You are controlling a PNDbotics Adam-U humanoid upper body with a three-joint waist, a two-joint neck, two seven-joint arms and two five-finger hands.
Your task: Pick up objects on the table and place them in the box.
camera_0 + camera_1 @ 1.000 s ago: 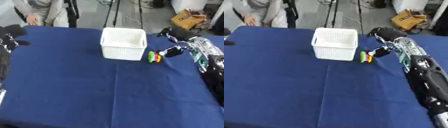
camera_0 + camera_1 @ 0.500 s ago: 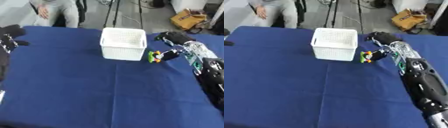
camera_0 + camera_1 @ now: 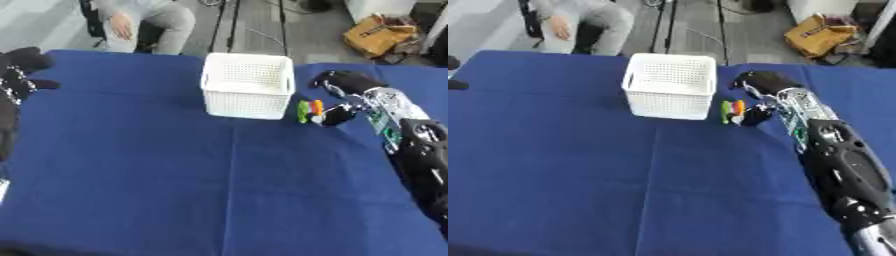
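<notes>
A white perforated basket (image 3: 248,91) stands on the blue table at the far middle. Just right of it lies a small green and orange object (image 3: 308,110), touching or nearly touching the basket's right wall. My right hand (image 3: 343,86) reaches in from the right, its fingers curved above the small object and its thumb (image 3: 334,115) low beside it. Whether the hand touches the object I cannot tell. My left hand (image 3: 21,70) is raised above the far left edge of the table, fingers curled, holding nothing.
The blue cloth (image 3: 175,185) covers the whole table. Beyond the far edge a person sits on a chair (image 3: 140,22), and a brown cardboard box (image 3: 379,32) lies on the floor at the back right.
The camera has shifted, so the whole scene sits differently. My right hand has drawn closer to the small green and orange object beside the basket. The left hand stays at the left edge.
</notes>
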